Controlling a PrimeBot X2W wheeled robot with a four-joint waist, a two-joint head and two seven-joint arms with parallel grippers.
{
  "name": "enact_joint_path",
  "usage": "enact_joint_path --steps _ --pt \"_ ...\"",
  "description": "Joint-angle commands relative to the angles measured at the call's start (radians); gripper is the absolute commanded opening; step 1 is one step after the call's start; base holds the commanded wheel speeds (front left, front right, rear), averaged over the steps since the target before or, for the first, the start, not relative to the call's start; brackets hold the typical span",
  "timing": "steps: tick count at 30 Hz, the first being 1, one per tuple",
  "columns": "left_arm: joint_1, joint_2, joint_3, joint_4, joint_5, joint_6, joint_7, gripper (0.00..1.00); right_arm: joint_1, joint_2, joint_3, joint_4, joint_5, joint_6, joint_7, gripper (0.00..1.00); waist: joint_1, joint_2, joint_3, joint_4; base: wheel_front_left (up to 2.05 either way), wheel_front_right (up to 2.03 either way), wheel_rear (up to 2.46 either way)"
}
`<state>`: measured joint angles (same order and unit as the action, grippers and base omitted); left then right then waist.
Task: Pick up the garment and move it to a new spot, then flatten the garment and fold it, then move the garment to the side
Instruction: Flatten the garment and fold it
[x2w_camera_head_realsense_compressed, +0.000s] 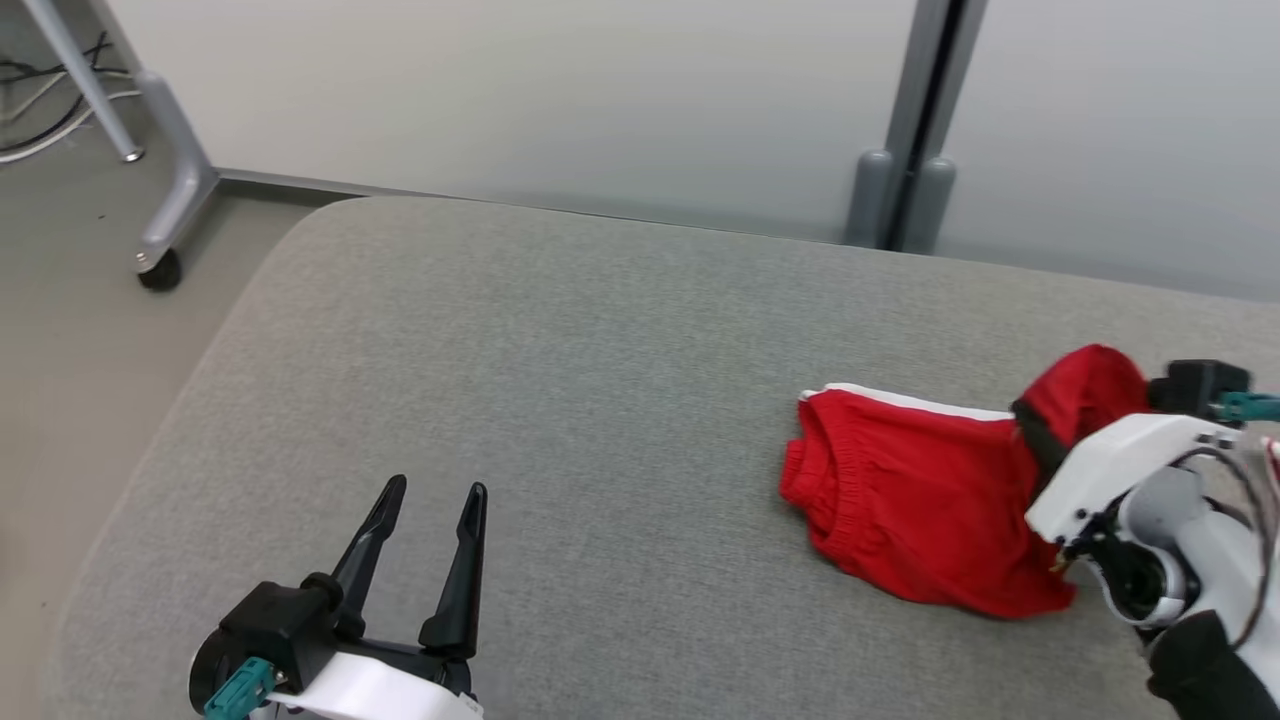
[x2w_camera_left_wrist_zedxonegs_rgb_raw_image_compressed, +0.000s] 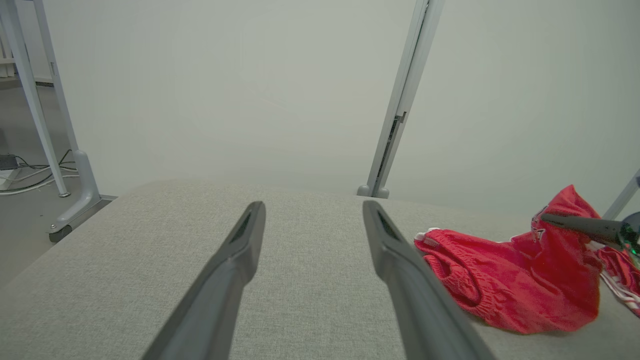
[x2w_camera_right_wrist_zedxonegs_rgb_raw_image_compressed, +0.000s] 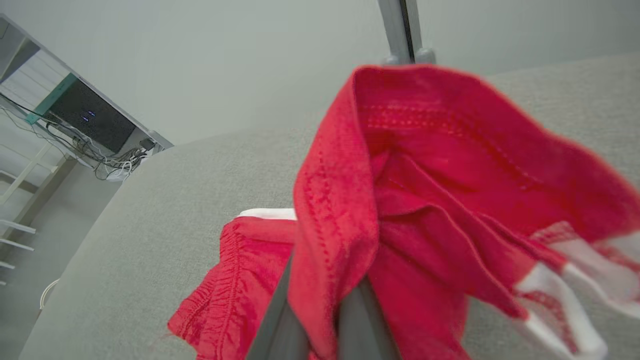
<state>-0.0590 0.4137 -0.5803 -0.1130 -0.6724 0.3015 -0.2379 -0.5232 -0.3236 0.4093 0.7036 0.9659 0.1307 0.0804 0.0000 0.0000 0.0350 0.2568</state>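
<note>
A pair of red shorts (x2w_camera_head_realsense_compressed: 920, 510) lies toward the right side of the grey fabric-covered table (x2w_camera_head_realsense_compressed: 600, 350), about midway between its near and far edges. The gathered elastic waistband (x2w_camera_head_realsense_compressed: 830, 480) points toward the table's middle, and a white stripe (x2w_camera_head_realsense_compressed: 900, 398) runs along the far side of the shorts. The right pincer (x2w_camera_head_realsense_compressed: 1032, 425) is clamped tight on a fold of the leg end and holds that part raised off the table, while the waistband end rests on the cloth surface. In the right wrist view the red fabric drapes over both dark fingers (x2w_camera_right_wrist_zedxonegs_rgb_raw_image_compressed: 357, 320), with a stitched hem at the top and red-and-white patterned trim hanging to the right. In the left wrist view a small pale mark (x2w_camera_left_wrist_zedxonegs_rgb_raw_image_compressed: 538, 233) shows on the cloth just below the gripping finger; it is too small to read. The left pincer (x2w_camera_head_realsense_compressed: 437, 488) hovers over the near left part of the table with its fingers spread wide and nothing between them, well apart from the shorts. Off the table's far left corner stands a grey frame leg (x2w_camera_head_realsense_compressed: 175, 190) on a black caster (x2w_camera_head_realsense_compressed: 160, 270), with cables (x2w_camera_head_realsense_compressed: 40, 110) on the floor behind it. A grey post (x2w_camera_head_realsense_compressed: 920, 120) rises beyond the far edge.
</note>
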Motion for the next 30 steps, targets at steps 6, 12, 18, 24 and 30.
enact_joint_path --steps 6,12,18,24,30 --pt "0.002 -0.010 -0.003 0.013 -0.008 -0.004 -0.005 1.00 -0.044 0.051 0.103 0.072 -0.059 0.001 0.084 0.00 0.0000 0.0000 0.004 0.062 0.00 0.00 0.00" --pt "-0.003 -0.018 -0.003 0.022 -0.011 -0.007 -0.007 1.00 -0.067 0.096 0.174 0.122 -0.085 0.001 0.113 0.00 0.0000 0.0000 0.009 0.079 0.00 0.00 0.00" --pt "-0.005 -0.024 -0.002 0.028 -0.013 -0.007 -0.009 1.00 -0.096 0.127 0.209 0.169 -0.084 0.001 0.107 0.16 0.0000 0.0000 0.019 0.071 0.00 0.00 0.00" --pt "-0.009 -0.028 0.002 0.031 -0.013 -0.005 -0.011 1.00 -0.128 0.151 0.238 0.188 -0.079 0.001 0.092 1.00 0.0000 0.0000 0.028 0.053 0.00 0.00 0.00" --pt "0.005 -0.023 0.013 0.036 -0.015 0.001 -0.016 1.00 -0.132 0.131 0.314 0.142 -0.086 0.001 0.124 1.00 0.0000 0.0000 0.011 0.015 0.00 0.00 0.00"
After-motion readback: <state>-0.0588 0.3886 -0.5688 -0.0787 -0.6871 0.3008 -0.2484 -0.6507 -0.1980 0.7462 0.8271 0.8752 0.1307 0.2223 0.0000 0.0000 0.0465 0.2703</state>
